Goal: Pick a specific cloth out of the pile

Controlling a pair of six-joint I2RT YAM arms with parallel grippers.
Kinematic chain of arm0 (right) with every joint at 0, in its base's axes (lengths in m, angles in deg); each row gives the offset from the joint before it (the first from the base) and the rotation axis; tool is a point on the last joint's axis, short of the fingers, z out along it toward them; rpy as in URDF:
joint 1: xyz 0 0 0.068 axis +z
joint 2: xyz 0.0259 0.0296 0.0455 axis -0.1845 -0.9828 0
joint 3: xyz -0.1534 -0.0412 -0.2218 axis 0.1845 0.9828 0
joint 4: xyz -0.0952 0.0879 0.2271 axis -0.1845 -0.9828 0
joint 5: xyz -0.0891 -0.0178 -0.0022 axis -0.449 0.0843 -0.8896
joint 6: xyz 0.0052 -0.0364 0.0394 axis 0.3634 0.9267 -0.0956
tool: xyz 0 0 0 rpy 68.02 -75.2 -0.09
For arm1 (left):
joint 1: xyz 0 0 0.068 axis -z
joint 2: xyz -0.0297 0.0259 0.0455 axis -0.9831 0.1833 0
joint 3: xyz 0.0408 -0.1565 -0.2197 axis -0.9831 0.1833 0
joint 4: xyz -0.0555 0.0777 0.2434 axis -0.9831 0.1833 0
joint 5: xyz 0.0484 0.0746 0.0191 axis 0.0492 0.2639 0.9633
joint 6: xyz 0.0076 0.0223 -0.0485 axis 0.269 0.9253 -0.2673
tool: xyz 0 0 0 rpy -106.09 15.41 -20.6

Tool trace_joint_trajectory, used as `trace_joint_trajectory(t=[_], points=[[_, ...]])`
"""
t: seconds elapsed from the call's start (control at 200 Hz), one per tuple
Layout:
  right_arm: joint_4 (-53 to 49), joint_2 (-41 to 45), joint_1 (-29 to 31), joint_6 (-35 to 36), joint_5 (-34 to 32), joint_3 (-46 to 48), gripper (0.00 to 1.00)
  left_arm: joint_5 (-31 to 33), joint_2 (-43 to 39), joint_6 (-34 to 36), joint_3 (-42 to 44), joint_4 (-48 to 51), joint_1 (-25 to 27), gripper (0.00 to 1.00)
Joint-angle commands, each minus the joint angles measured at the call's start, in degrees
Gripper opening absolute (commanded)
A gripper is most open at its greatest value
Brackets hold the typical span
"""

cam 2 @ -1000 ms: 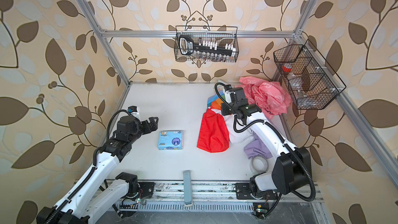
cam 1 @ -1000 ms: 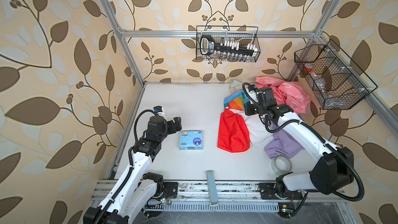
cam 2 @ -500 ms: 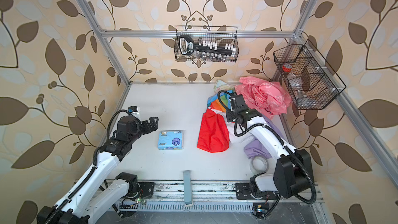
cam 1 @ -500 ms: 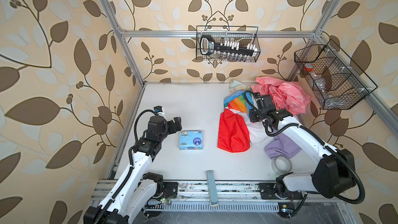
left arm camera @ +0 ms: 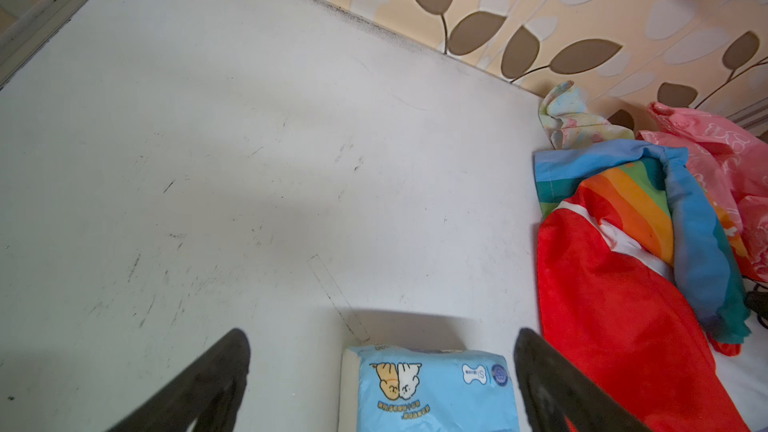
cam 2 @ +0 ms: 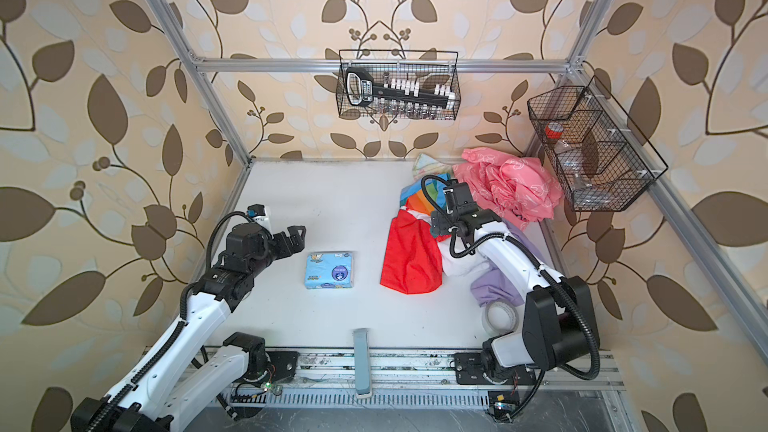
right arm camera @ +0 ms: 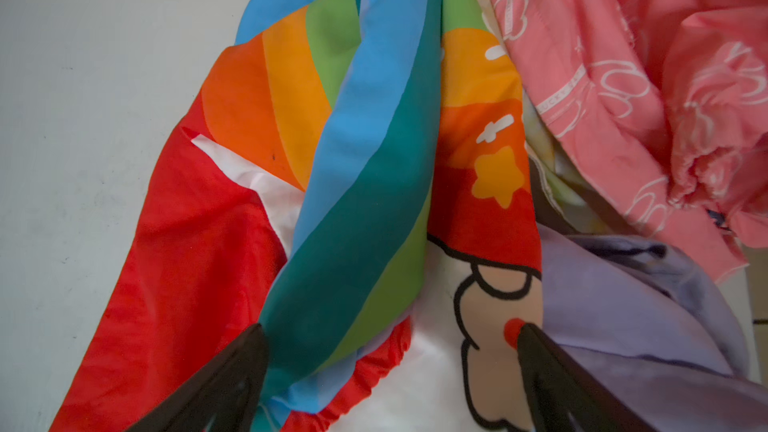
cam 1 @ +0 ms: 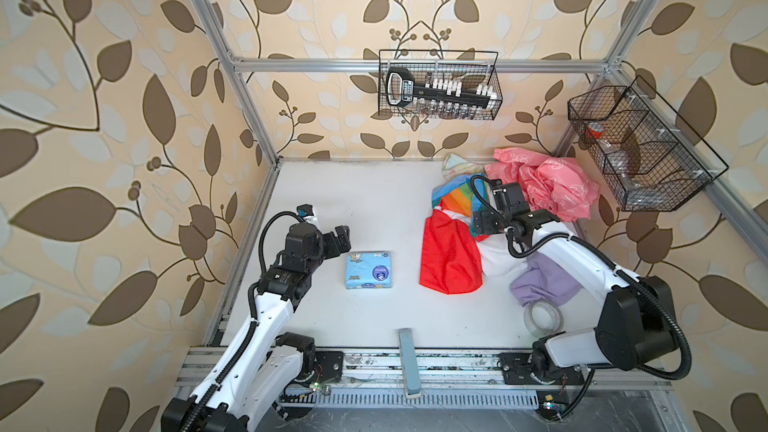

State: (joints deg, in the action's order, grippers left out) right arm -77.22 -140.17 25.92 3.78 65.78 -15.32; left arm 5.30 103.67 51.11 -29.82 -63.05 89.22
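Cloth (cam 1: 449, 259) in both top views: the red lobe lies flat on the table (cam 1: 374, 201), clear of the pile (cam 1: 548, 189). The rainbow end runs back toward the pile, and the right arm partly hides the white part. Right gripper (cam 1: 484, 226) sits over the red/rainbow junction, pointing down; can't tell its jaw spacing from up here. Left gripper (cam 1: 338, 238) is well apart from it, near a blue tissue pack (cam 1: 369, 270).

Left wrist: jaws spread, nothing between them, pack just ahead. The cloth is off to one side, red and rainbow both exposed.

Right wrist: jaws wide apart, gripping nothing. The twisted blue-green rainbow fold runs down between the fingers (right arm camera: 232, 380). The white printed panel overlaps the lilac cloth; pink cloth (right arm camera: 665, 76) is just beside the rainbow side.

Handling guess: thin, light, limp, a bit slick, and likely to drag its neighbours. Best pinch is probably the bunched rainbow fold: several layers, none lilac or pink. Pull toward open table so the overlap peels off.
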Motion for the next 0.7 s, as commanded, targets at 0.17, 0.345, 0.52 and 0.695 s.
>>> trace_joint_trajectory(t=[0.17,0.345,0.52,0.695], points=[[2.8,-4.7,-1.6,0.2,7.3,0.8,0.90,-0.5,-0.3,0.9,0.2,-1.7,0.2,0.99],[3.5,-7.0,-1.5,-0.3,12.1,0.8,0.75,-0.4,-0.4,0.9,0.2,-1.6,0.2,0.99],[3.5,-8.8,-1.5,-0.1,12.5,0.9,0.53,-0.4,-0.4,0.9,0.2,-1.6,0.3,0.99],[1.4,-6.6,-1.2,0.5,7.9,-0.5,0.82,-0.4,-0.4,0.9,0.2,-1.7,0.2,0.99]])
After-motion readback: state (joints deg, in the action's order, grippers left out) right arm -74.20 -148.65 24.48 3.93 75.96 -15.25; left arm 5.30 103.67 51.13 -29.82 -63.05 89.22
